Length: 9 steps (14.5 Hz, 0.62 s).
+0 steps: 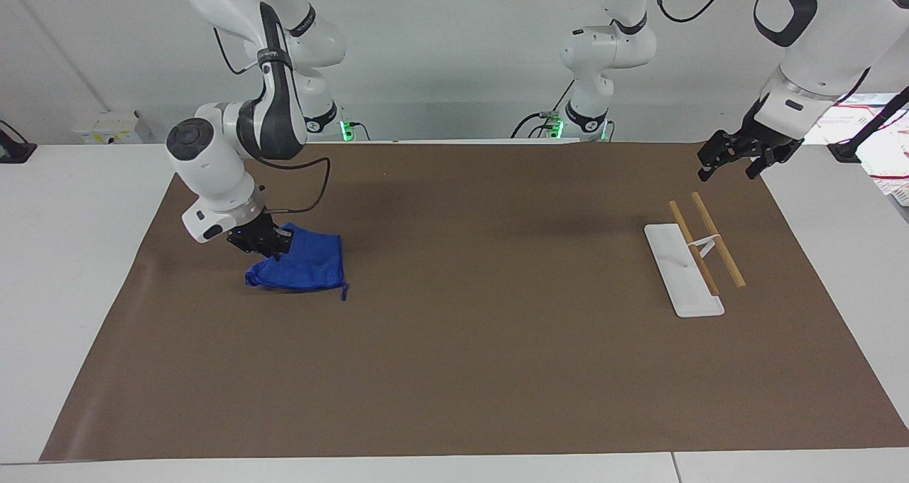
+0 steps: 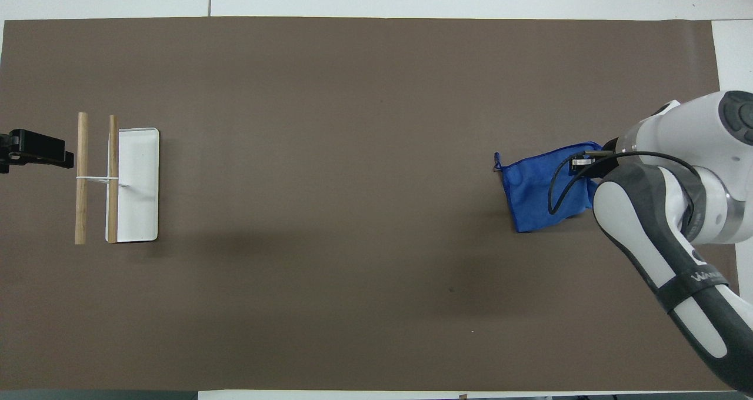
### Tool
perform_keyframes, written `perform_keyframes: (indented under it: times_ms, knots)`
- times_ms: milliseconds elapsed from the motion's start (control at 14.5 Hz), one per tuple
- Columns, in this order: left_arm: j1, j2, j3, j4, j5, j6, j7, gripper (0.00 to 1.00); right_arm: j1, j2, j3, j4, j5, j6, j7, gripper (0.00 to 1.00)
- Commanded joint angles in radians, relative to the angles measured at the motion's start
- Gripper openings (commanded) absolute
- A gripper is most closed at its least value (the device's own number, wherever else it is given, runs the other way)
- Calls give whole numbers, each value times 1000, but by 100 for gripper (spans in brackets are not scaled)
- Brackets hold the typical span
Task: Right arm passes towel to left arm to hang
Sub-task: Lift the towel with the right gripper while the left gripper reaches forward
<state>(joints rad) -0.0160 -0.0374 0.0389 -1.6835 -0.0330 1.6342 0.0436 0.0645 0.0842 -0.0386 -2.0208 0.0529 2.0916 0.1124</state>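
Brown matting covers my tabletop. My right gripper [image 1: 273, 245] is clenched on the towel [image 1: 302, 266], one edge raised, the rest resting near the right arm's end. My left gripper [image 1: 731, 160] waits spread open over the mat's edge, near the wooden rack [image 1: 699, 256].

Bright, even light falls from overhead, with no glare. The matte brown paper table cover [image 1: 454, 369] carries only soft, blurred shadows, faint dark patches mid-table and beside the crumpled bright blue cloth towel [image 1: 302, 266]. Both views look sharp throughout.
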Motion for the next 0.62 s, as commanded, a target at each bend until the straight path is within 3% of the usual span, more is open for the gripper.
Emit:
perform_keyframes:
  times_ms: [0, 346, 553]
  knots:
    - [-1, -1, -8, 2, 18, -5, 4, 100, 49, 2, 9, 161, 7, -140, 108, 0]
    - [-9, 1, -20, -1, 13, 29, -82, 100, 141, 25, 23, 355, 229, -186, 355, 0]
    - [-54, -7, -25, -30, 1, 52, -206, 100, 201, 55, 23, 386, 437, -80, 550, 0]
